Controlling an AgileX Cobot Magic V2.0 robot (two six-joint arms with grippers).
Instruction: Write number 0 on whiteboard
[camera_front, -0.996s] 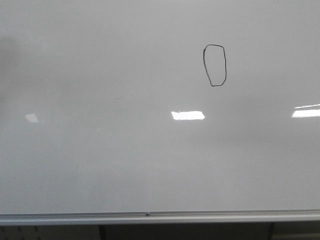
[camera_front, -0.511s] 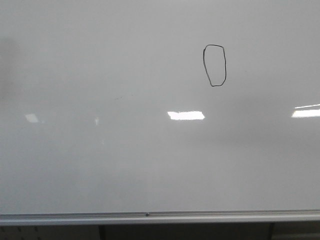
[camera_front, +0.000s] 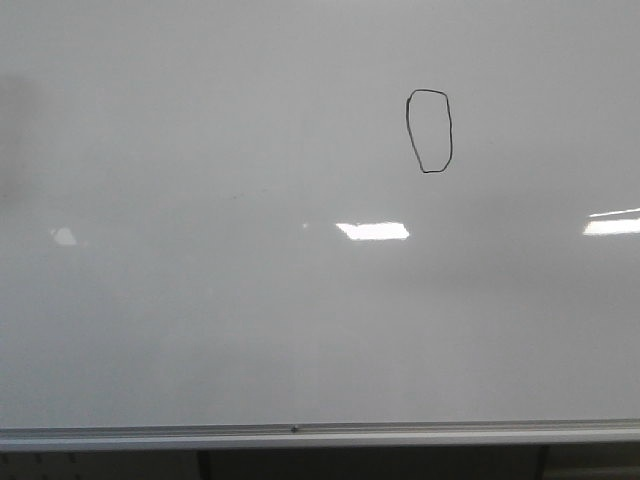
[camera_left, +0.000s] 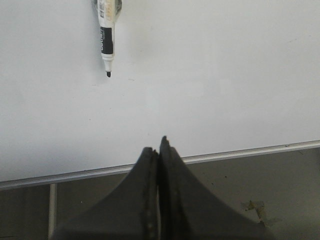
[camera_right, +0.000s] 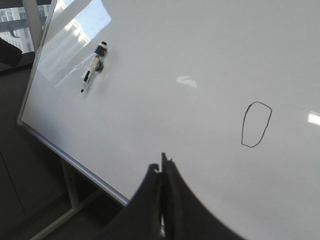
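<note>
The number 0 (camera_front: 429, 131) already stands on the whiteboard (camera_front: 200, 330) as a thin black closed loop, taller than wide and narrowing at the bottom, at about one o'clock from the board's middle in the front view, above a bright rectangular reflection (camera_front: 372, 231). Both tools are empty: the left gripper (camera_left: 158, 150) has its fingers pressed together on nothing, and so does the right gripper (camera_right: 163, 167), which hangs off the board with the loop in sight. The marker (camera_right: 93, 67) sits on the board surface well apart from the digit, uncapped with its tip (camera_left: 108, 74) bare; how it is fastened there cannot be told. My judgement is that the writing is done, so the main risks are a closed finger brushing the fresh ink and smudging the loop, a bump knocking the marker loose so it streaks the board, or the exposed tip drying out. The marker barrel carries a dark label, but its lettering is too small to read; no other writing is legible.
</note>
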